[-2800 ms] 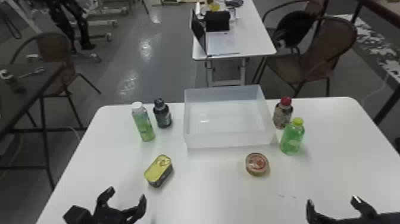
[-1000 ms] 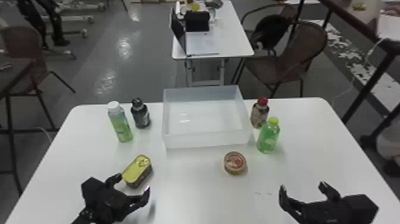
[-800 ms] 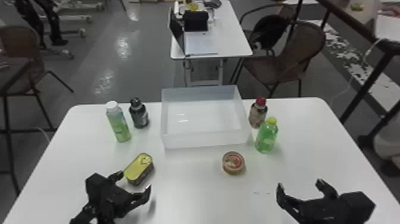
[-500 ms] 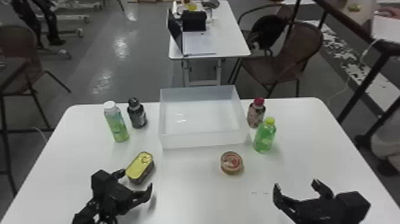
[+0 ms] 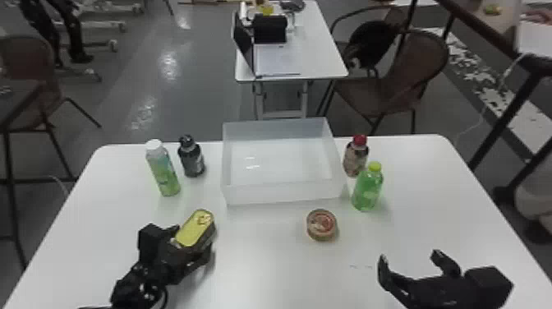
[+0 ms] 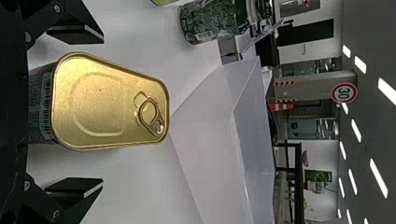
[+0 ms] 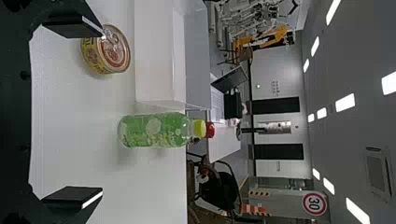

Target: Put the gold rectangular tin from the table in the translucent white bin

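Gold rectangular tin (image 6: 109, 109) lies lid up on the surface (image 5: 267, 267), btwn the left fingers (image 6: 74, 33). These are wide, one each side of its long sides w/ a gap to both, so no hold yet; ring pull at the far end. Step in hand looks like the grasp. Centre first, so both sides meet the tin at the same time & it doesn't skid or twist. Go low enough to bear on the side walls, not just the lid's rim; rim alone may slip, esp. w/ rounded corners. Shut evenly, firm but not hard, b/c thin metal could dent. Check grip w/ a small lift before travelling.

Right fingers (image 5: 385, 273) are wide & empty, near the robot on its right; no need for them, IMO. Round can (image 5: 321, 224) sits in front of the bin, off the direct path.

Next, the translucent white bin (image 5: 283, 195), ahead & to the right of the tin. Raise straight up till tin & fingers clear the near wall, then cross, lower inside & let go close to the floor of it. Max care on the left: white-capped bottle (image 5: 164, 174) stands just beyond the tin, w/ the dark bottle (image 5: 192, 158) farther back, so don't swing wide.
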Controlling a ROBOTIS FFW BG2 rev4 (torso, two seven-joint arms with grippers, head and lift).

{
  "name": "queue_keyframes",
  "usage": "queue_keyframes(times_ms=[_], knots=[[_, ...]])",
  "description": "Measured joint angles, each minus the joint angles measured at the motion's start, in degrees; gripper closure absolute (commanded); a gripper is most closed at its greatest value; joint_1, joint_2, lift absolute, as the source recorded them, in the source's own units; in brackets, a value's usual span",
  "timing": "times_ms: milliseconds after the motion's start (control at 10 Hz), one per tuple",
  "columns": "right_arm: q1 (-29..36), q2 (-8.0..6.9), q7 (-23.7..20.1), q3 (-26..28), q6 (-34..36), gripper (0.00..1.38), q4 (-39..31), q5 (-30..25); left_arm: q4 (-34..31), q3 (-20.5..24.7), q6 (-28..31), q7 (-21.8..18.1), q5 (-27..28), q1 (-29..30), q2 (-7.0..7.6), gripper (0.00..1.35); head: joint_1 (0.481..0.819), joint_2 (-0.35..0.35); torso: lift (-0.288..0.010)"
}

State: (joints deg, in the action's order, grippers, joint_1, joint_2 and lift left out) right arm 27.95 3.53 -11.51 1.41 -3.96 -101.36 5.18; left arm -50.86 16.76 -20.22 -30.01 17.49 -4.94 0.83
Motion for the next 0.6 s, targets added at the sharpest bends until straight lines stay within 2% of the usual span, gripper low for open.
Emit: queue_keyframes(times_ms=[100, 300, 500, 600], knots=[[0.00, -0.07, 0.00, 0.00, 0.00, 0.10, 0.12, 0.14, 1.25, 0.00, -0.29, 0.39, 0.36, -0.65, 0.52, 0.81, 0.695, 0.033, -0.028], [0.20, -0.32, -0.14, 0.00, 0.00, 0.10, 0.28, 0.43, 1.82, 0.05, -0.26, 0.82, 0.34, -0.69, 0.93, 0.82, 0.695, 0.044, -0.028], [0.57, -0.31, -0.18, 0.07, 0.00, 0.11, 0.29, 0.74, 1.23, -0.49, -1.11, 0.83, -0.62, -0.47, 0.35, 0.82, 0.695, 0.038, -0.028], [0.61, -0.28, -0.18, 0.09, 0.00, 0.11, 0.29, 0.80, -1.62, -0.96, -0.83, 0.83, -1.99, 0.50, -0.35, 0.82, 0.695, 0.029, -0.028]])
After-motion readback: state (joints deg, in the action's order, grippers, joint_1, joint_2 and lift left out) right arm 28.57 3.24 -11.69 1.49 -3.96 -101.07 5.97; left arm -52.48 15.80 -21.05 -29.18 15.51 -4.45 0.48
